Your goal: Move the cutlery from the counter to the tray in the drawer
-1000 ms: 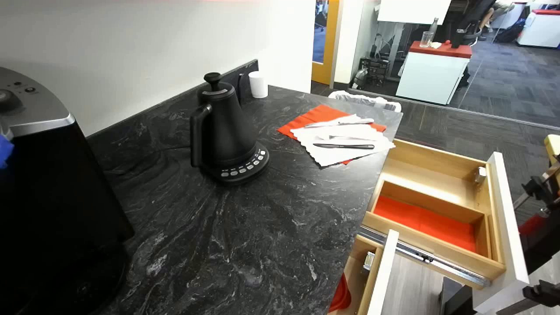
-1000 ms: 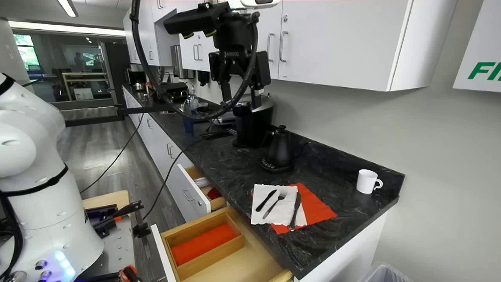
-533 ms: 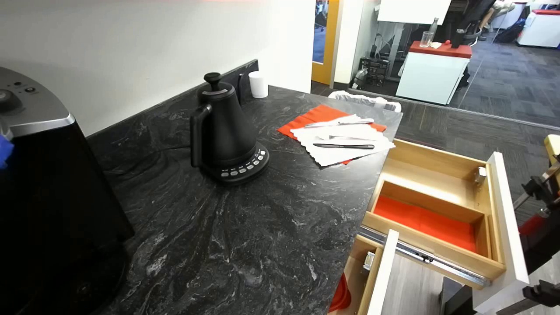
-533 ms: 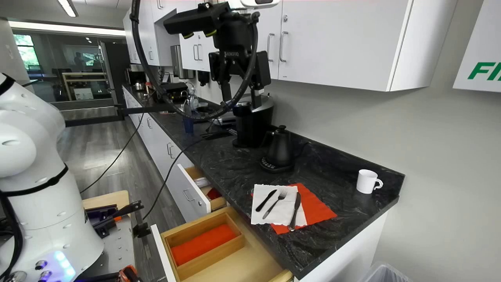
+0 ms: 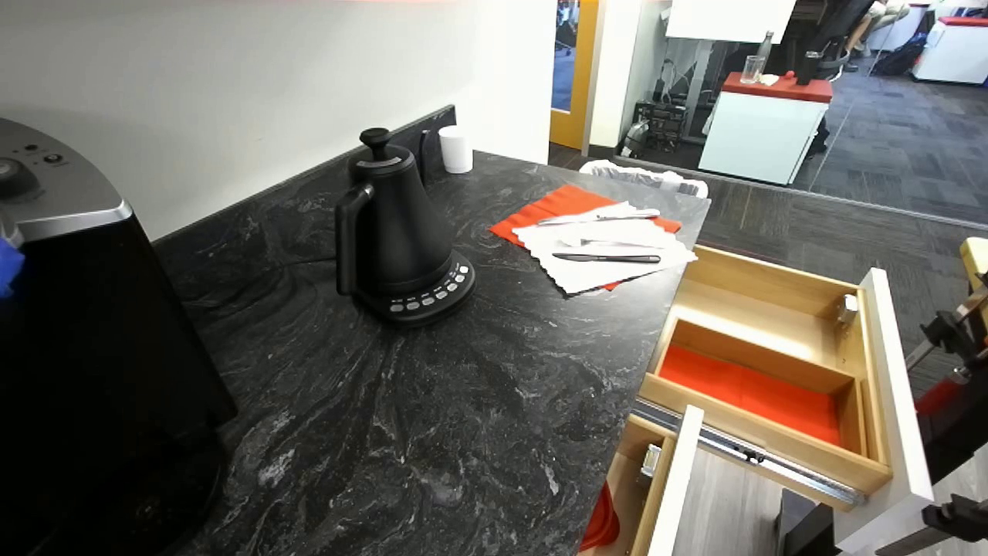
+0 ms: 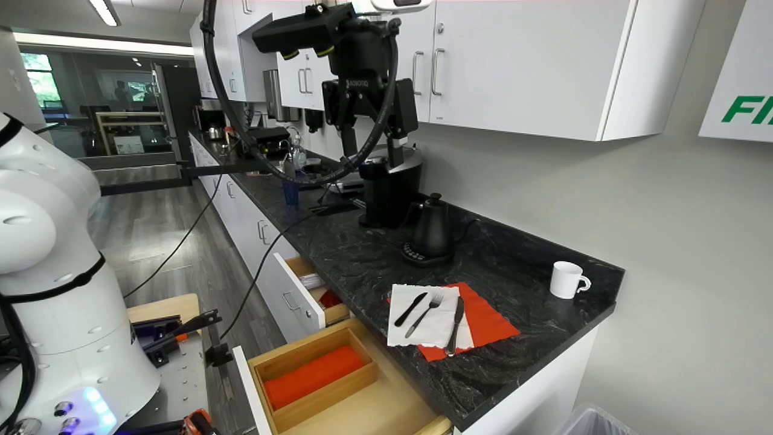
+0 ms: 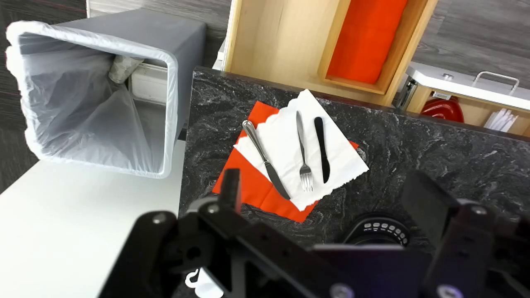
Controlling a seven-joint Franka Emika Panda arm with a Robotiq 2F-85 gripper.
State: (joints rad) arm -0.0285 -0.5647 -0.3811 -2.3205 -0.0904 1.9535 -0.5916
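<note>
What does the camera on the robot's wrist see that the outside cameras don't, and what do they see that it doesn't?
Only the wrist view: a crumpled pale thing down inside the bin.

Only the exterior views: the big dark machine and the kettle's lid knob, in both exterior views; the robot's white arm, in an exterior view.

Both kinds share: the cutlery on red and white napkins, the counter, the open drawer, the tray, the white mug and the kettle's base.

Shiny mtl fork (image 7: 303, 152), matt ppr napkin (image 7: 285, 149), wd tray (image 7: 333, 39)
</note>
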